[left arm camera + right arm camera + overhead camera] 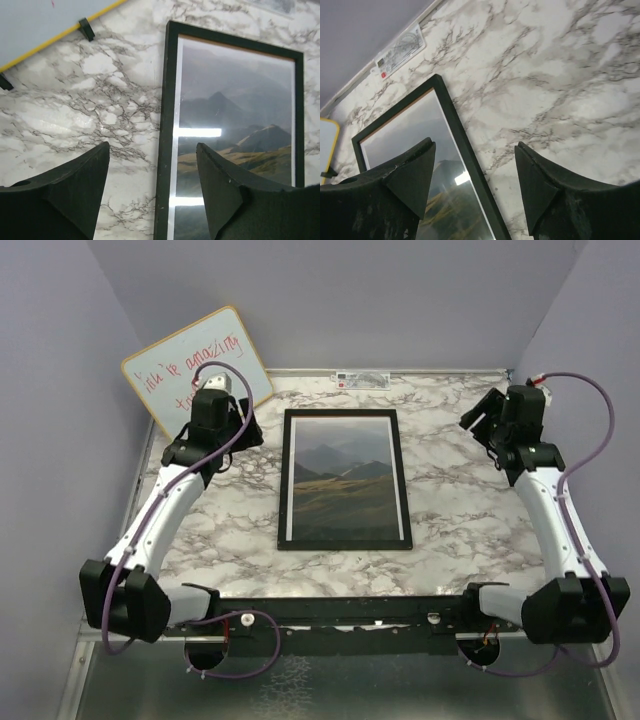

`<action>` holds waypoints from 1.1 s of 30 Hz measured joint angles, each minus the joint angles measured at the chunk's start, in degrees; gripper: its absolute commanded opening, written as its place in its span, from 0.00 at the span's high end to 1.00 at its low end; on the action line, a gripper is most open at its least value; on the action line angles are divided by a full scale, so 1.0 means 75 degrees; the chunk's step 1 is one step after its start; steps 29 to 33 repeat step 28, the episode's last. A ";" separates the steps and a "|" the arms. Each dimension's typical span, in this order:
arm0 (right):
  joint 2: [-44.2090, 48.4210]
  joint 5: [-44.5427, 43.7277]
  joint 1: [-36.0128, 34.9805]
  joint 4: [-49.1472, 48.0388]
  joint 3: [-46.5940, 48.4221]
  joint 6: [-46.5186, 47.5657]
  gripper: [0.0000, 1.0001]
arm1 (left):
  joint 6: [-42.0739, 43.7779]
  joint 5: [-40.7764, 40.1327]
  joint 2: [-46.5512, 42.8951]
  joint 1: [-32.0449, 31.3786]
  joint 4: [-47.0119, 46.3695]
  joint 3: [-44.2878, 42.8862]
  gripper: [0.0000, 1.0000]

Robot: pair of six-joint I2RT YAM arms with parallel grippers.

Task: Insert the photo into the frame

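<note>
The left claw (238, 422) hangs over the marble table (450, 510) with its two fingers spread wide and nothing between them. Seen from its wrist, the left rail of the frame (166, 125) runs down through the gap, closer to the right finger than to the left one. The photo (235, 115) lies ahead of and under that right finger. Off to the claw's far left, a whiteboard (45, 25) with a yellow edge stands on small black feet.

The right claw (478, 420) is also spread wide and holds nothing. From its wrist, the frame's (455, 120) right rail slants in from the upper left and passes between the fingers. The left finger sits over the photo (415, 130), and only bare marble lies under the right finger. A small white card (400, 50) lies flat at the table's far edge, beyond and to the left of this claw.

From above, the frame (282, 480) lies flat with its black face up, between the two claws and a little nearer than both. The photo (345, 480) sits inside it, picture side up, with mountains at the far end and golden hills nearer. White margins show down its long sides, and a thin brown line shows along the inside of the far rail. Neither claw touches the frame. The whiteboard (190, 365), with red handwriting, leans behind the left claw
</note>
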State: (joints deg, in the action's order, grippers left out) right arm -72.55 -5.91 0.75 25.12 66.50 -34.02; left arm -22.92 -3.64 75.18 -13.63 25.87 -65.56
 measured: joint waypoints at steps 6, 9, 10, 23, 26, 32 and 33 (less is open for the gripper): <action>0.1667 -0.0833 0.0000 0.0673 -0.0393 0.0108 0.26 | -0.0172 -0.0449 -0.1559 0.0000 -0.0262 0.0134 0.10; 0.2398 -0.1008 0.0000 0.1105 -0.0449 0.0122 0.24 | -0.0221 -0.0825 -0.2378 0.0000 -0.0358 0.0364 0.01; 0.2632 -0.1061 0.0000 0.1250 -0.0452 0.0131 0.22 | -0.0256 -0.0985 -0.2690 0.0003 -0.0350 0.0431 0.01; 0.4552 -0.1626 0.0000 0.3290 -0.0198 0.0052 0.00 | -0.0236 -0.2084 -0.3585 0.0000 0.0589 0.0128 0.01; 0.4692 -0.1734 0.0000 0.3491 0.0035 0.0003 0.00 | -0.0245 -0.2162 -0.3640 0.0000 0.0898 0.0032 0.01; 0.4712 -0.1766 0.0000 0.3585 0.0128 -0.0006 0.00 | -0.0256 -0.2192 -0.3684 0.0003 0.1061 -0.0003 0.01; 0.4712 -0.1766 0.0000 0.3585 0.0128 -0.0006 0.00 | -0.0256 -0.2192 -0.3684 0.0003 0.1061 -0.0003 0.01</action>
